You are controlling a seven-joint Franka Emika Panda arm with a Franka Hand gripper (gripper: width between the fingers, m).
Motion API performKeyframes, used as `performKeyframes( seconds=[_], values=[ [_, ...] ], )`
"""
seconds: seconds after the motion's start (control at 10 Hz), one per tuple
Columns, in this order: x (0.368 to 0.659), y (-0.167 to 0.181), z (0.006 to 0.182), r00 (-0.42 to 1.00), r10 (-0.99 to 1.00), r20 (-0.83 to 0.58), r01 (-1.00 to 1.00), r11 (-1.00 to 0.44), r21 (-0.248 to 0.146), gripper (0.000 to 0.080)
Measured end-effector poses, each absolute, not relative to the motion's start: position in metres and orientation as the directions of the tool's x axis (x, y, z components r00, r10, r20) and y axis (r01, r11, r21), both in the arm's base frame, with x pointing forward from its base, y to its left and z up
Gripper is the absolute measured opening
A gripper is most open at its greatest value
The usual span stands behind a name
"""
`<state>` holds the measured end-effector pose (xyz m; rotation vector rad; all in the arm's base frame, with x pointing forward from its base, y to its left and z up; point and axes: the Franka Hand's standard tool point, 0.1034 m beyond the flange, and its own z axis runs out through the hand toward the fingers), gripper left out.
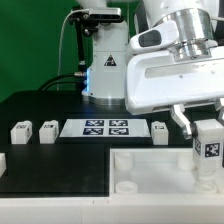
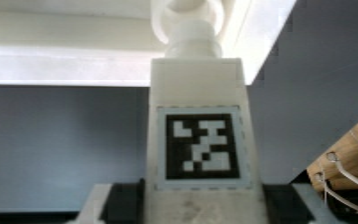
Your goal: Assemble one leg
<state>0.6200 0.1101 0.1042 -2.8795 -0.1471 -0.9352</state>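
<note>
The gripper (image 1: 203, 123) pinches a leg (image 1: 208, 152) upright over the white panel (image 1: 150, 172), apparently touching it; the marker board (image 1: 105, 127) lies well apart.

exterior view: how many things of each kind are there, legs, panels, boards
legs: 4 (three loose legs, one held leg in the gripper)
white panel: 1
marker board: 1
total: 6
not counted: a white piece cut off at the exterior view's left edge
</note>
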Motion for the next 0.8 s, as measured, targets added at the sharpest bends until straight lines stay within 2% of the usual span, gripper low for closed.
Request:
performKeyframes(
  seconds=[0.6, 0.8],
  values=[
    [0.612, 0.112, 0.084, 0.821, 0.06, 0.568, 0.126, -0.989, -0.078, 0.0294],
    [0.612, 0.113, 0.082, 0.817, 0.049, 0.574, 0.116, -0.99, -0.079, 0.0294]
  ],
)
